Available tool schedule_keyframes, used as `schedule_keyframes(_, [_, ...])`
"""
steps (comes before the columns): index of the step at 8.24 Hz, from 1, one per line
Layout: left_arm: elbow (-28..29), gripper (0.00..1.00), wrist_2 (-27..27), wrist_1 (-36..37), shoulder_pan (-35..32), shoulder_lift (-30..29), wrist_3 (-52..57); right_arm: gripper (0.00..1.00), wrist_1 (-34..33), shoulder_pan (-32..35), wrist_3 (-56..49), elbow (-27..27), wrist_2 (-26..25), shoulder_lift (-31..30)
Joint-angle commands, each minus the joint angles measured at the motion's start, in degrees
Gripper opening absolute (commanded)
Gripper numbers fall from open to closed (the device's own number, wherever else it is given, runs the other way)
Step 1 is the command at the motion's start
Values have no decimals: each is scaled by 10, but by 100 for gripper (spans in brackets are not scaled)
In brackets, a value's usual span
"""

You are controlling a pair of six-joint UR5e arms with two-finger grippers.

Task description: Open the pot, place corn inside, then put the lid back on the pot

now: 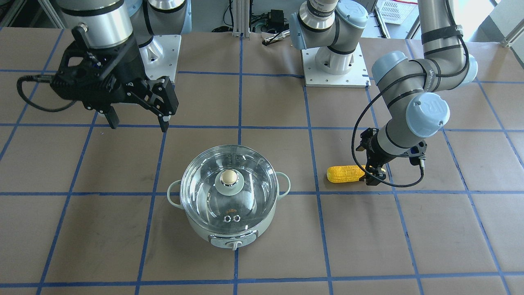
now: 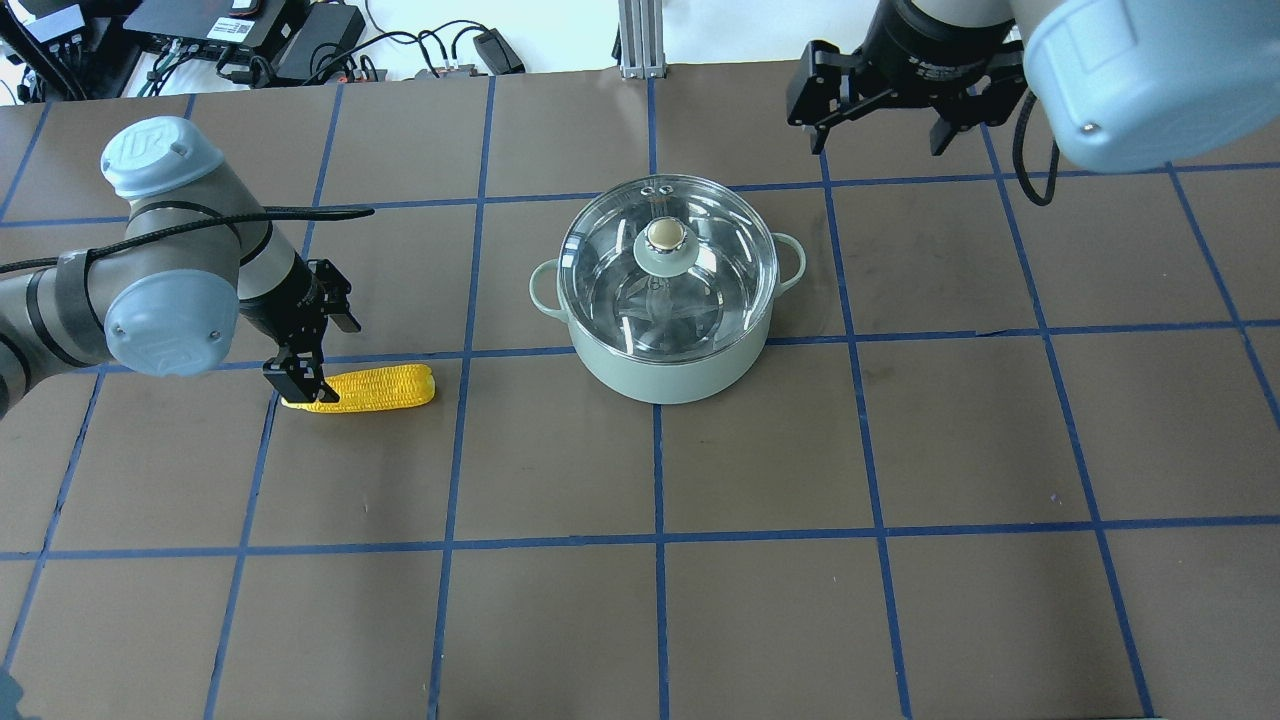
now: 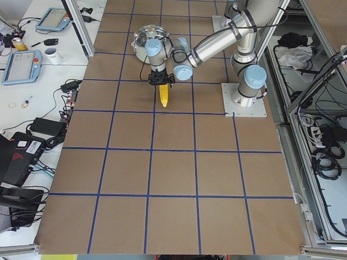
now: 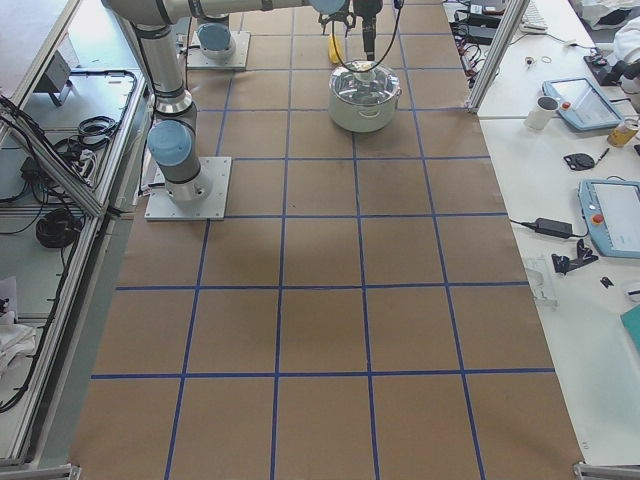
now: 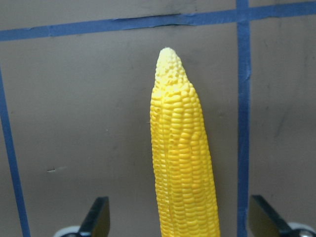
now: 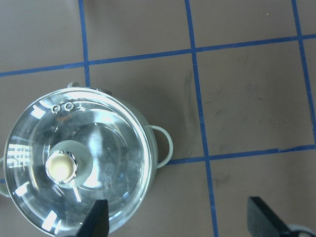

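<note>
left gripper spread astride corn's middle | right gripper spread, high off lid | risk: corn may pivot out

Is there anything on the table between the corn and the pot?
No. In the overhead view, only bare brown table crossed by blue tape lies between the corn and the pot.
</note>
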Motion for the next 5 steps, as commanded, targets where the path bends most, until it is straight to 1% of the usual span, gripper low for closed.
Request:
schedule_keyframes(1, [-7, 100, 3, 3, 4, -13, -37, 100, -47, 69, 88, -41, 7, 82])
schedule_keyframes(3, [-7, 100, 1, 6, 4, -13, -37, 100, -105, 97, 102, -41, 3, 156])
schedule_keyframes(4, [-7, 100, 2, 9, 4, -18, -38, 100, -120, 111, 112, -40, 3, 173])
schedule_keyframes(5, [-7, 100, 3, 19, 5, -25, -38, 100, -121, 122, 121, -40, 6, 181])
